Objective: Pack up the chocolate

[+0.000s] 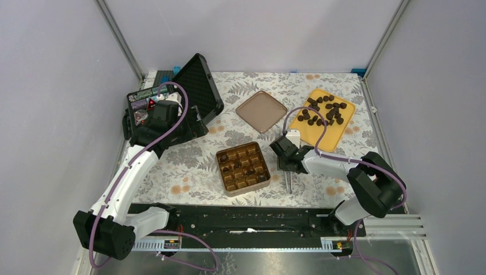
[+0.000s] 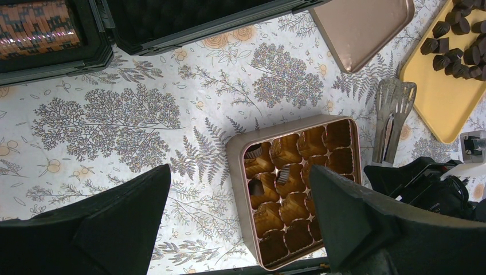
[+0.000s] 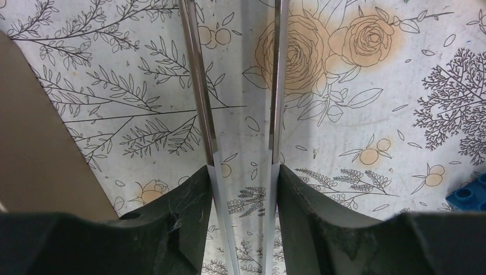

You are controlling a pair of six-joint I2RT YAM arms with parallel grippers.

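The right hand (image 3: 243, 169) grasped a pair of metal tongs (image 3: 198, 86), whose two thin arms lay against the inner faces of its fingers (image 3: 189, 217) and ran on ahead of them, slightly spread, with nothing caught between them. From above, the tongs hung down from that hand toward the floral-patterned counter (image 1: 189, 166); whether the tips touched it could not be told. Just left of the right hand sat the golden-brown gridded tin (image 2: 240, 212), open, with a few dark pieces already lying in its compartments. Most of the chocolate pieces (image 1: 330, 114) lay heaped on a yellow tray (image 1: 312, 134) beyond the right hand and a little to its right, well apart from the tongs. The flat brown lid (image 1: 262, 111) rested on the counter beyond that hand, to its left. The left hand (image 2: 239, 172) hovered above the counter with its fingers spread fully wide, holding nothing. The tin lay below it and toward its right finger, and an open black case (image 1: 198, 86) stood beyond it.
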